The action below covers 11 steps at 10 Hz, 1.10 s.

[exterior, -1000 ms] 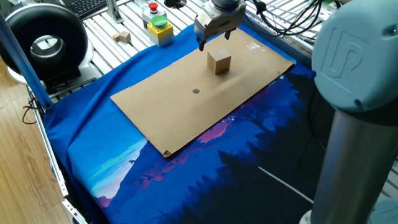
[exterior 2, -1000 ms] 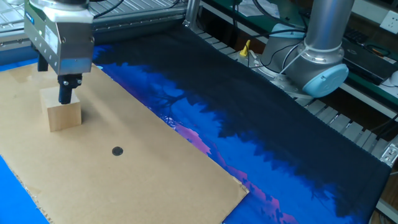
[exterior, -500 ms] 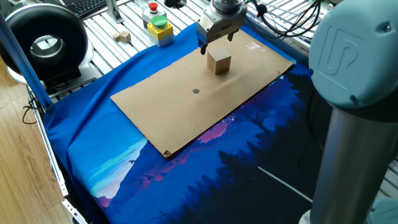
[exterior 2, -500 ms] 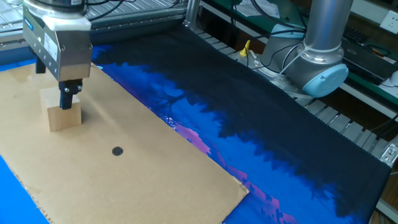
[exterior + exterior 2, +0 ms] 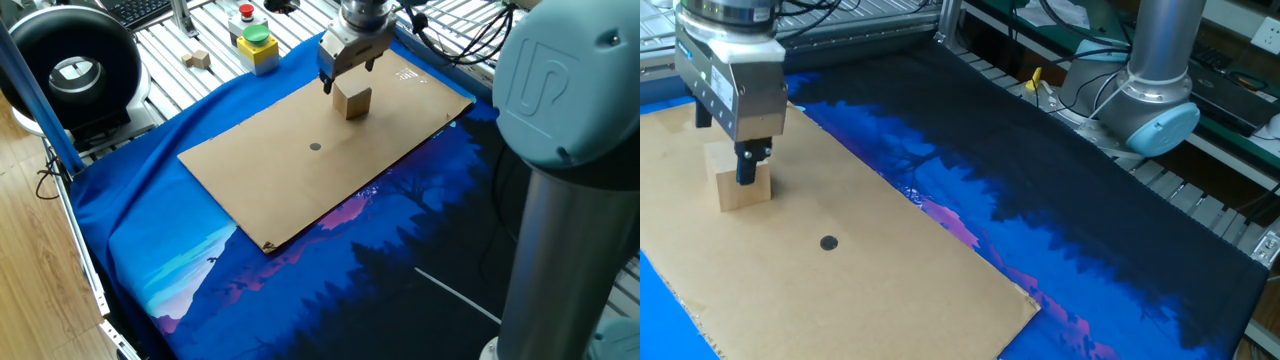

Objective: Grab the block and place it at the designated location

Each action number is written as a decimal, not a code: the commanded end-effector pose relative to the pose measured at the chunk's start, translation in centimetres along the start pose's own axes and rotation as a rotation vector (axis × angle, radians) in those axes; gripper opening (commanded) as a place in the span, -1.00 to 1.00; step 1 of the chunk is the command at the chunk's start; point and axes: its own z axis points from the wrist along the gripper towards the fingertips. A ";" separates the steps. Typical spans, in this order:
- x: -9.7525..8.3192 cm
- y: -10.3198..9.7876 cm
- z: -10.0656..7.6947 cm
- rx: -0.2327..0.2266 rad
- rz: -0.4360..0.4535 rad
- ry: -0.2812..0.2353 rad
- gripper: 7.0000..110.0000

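Note:
The block point(image 5: 352, 102), a light tan wooden cube, rests on the brown cardboard point(image 5: 270, 170) near its far end; it also shows in the other fixed view point(image 5: 744, 192). My gripper point(image 5: 347, 80) hangs straight over the block, open, with its dark fingers point(image 5: 747, 166) low around the cube's top, one on each side. In the other fixed view the gripper point(image 5: 726, 152) hides part of the top of the block. The designated location, a small dark grey dot point(image 5: 315, 147), lies on the cardboard nearer the camera than the block, and shows too in the other fixed view point(image 5: 828, 242).
A blue printed cloth point(image 5: 200, 260) lies under the cardboard. A yellow box with green and red buttons point(image 5: 256, 45), a much smaller pale cube point(image 5: 200, 59) and a black round device point(image 5: 70, 68) stand at the back left. The arm's grey base point(image 5: 1150, 95) stands at the right.
My gripper has come down and shifted slightly over the block, so its fingers now reach lower around the cube. The block and the dot have not moved.

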 end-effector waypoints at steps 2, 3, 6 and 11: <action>-0.1 0.4 1.1 -0.012 -0.001 -0.010 0.57; -0.1 0.5 1.2 -0.016 0.000 -0.010 0.57; -0.1 0.6 1.5 -0.018 -0.004 -0.007 0.57; -0.1 0.6 2.1 -0.019 -0.007 -0.008 0.57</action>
